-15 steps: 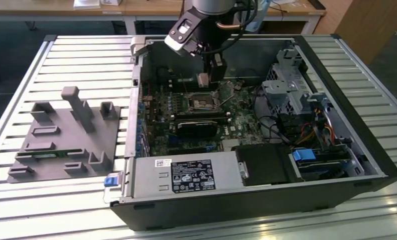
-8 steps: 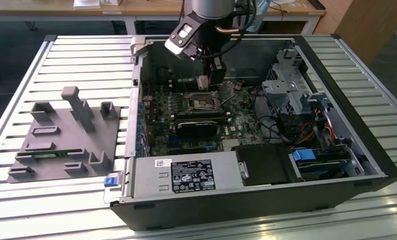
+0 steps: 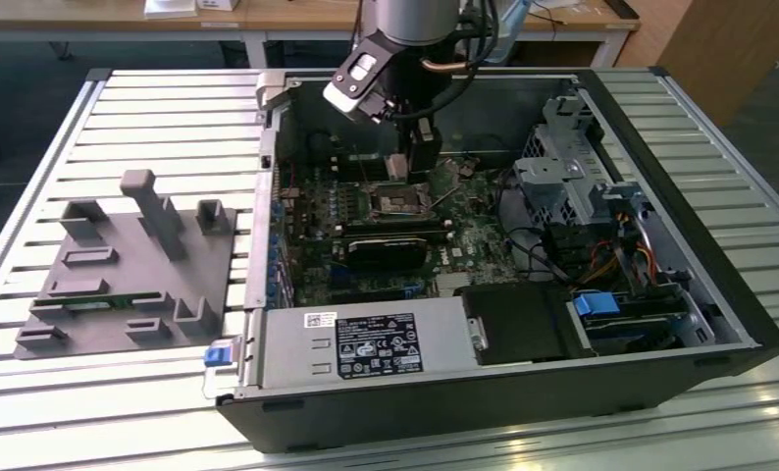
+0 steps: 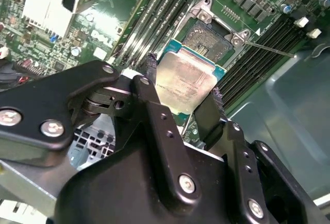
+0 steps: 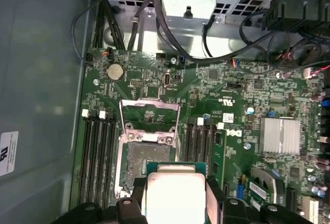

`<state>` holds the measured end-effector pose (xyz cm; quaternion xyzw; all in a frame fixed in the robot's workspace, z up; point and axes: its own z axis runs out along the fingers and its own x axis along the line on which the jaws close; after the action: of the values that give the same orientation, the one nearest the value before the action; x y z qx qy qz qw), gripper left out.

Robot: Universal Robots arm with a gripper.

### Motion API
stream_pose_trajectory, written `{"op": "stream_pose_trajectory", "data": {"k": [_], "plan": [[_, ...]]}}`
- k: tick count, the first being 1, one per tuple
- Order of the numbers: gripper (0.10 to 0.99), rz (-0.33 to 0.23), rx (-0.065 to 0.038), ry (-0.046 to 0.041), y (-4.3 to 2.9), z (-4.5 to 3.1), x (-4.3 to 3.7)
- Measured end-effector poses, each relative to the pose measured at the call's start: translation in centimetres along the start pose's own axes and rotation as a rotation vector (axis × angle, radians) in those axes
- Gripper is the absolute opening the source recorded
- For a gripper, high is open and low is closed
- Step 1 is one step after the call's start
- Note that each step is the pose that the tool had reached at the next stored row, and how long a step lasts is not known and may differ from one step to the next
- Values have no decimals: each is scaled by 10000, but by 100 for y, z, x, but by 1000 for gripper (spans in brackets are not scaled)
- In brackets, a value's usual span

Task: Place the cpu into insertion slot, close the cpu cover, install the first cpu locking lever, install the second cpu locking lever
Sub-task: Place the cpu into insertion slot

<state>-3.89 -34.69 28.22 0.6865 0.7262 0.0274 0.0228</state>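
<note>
My gripper (image 3: 417,163) is shut on the cpu (image 4: 186,82), a square silver-topped chip with a green rim, clamped between the two black fingers (image 4: 150,72). In the first wrist view the cpu (image 5: 175,183) hangs just above one edge of the insertion slot (image 5: 146,159) and partly overlaps it. The slot's dark contact field is bare. The cpu cover (image 5: 149,115) stands swung open on the far side of the slot. A thin wire locking lever (image 4: 269,49) sticks out beside the insertion slot (image 4: 209,34). In the exterior view the gripper hovers over the insertion slot (image 3: 400,201).
The motherboard lies inside an open computer case (image 3: 494,397) on a slatted table. Memory slots (image 5: 97,157) flank the socket. A black card (image 3: 389,250), a power supply (image 3: 350,345), a drive cage (image 3: 566,167) and cables (image 5: 170,23) surround it. A grey fixture (image 3: 128,265) sits at the exterior view's left.
</note>
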Motion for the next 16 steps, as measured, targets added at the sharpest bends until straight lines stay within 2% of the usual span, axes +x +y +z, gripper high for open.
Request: {"op": "stream_pose_trajectory", "data": {"k": [11,16], "plan": [[541,102,5,-32,-11,199,49],[541,156,4,-37,-14,250,73]]}}
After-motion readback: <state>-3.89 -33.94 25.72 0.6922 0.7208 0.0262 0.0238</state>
